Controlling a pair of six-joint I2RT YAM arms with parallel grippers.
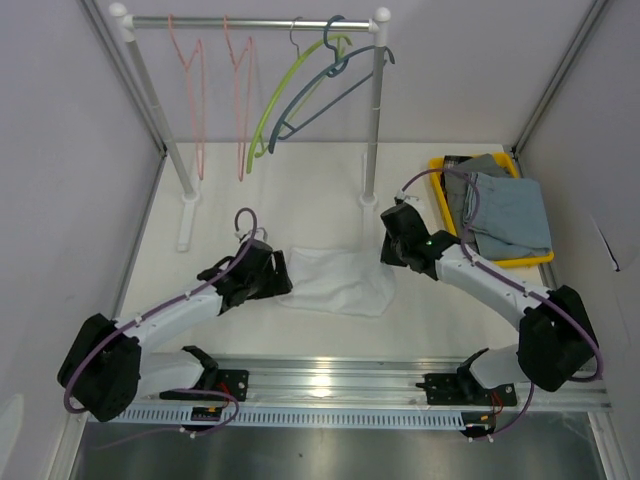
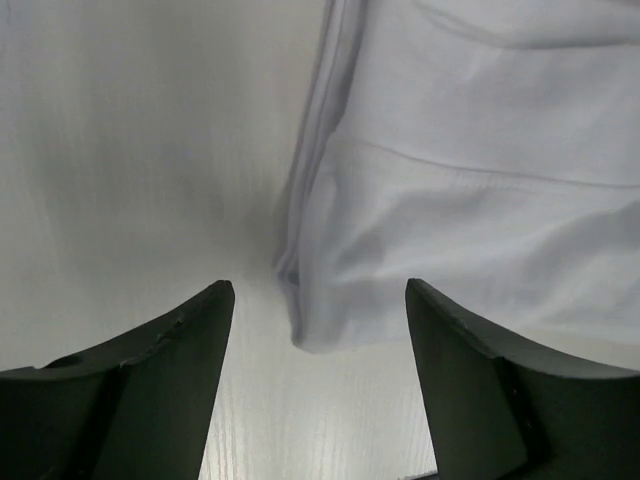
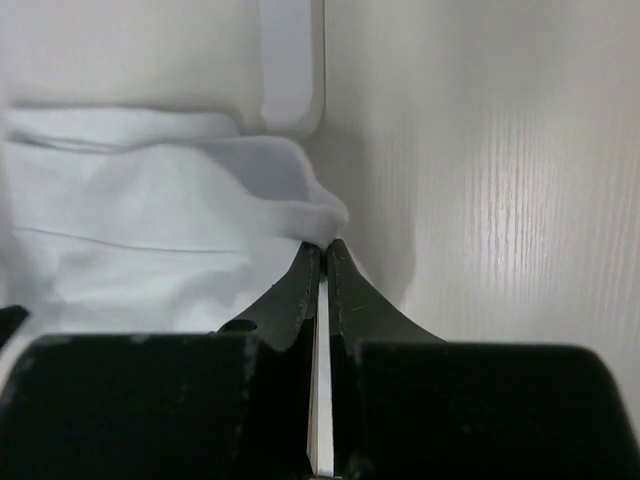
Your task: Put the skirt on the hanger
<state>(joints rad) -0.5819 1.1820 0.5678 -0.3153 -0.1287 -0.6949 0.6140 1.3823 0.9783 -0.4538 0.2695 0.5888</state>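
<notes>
Seen from above, a white skirt (image 1: 335, 282) lies crumpled flat on the white table (image 1: 290, 195) at the centre of the frame, between two robot arms. The left gripper (image 1: 278, 280) sits at the skirt's left edge. In its wrist view the left gripper (image 2: 318, 292) is released, its dark fingers spread wide, and the skirt's (image 2: 470, 200) folded hem lies on the table just ahead of the gap, filling the right of the frame. The right gripper (image 1: 393, 262) is at the skirt's upper right corner. In its wrist view the right gripper (image 3: 322, 246) is clenched, with a bunched corner of the skirt (image 3: 150, 220) caught at its tips. Hangers (image 1: 300, 85) hang from a rail (image 1: 250, 21) at the top of the overhead view.
</notes>
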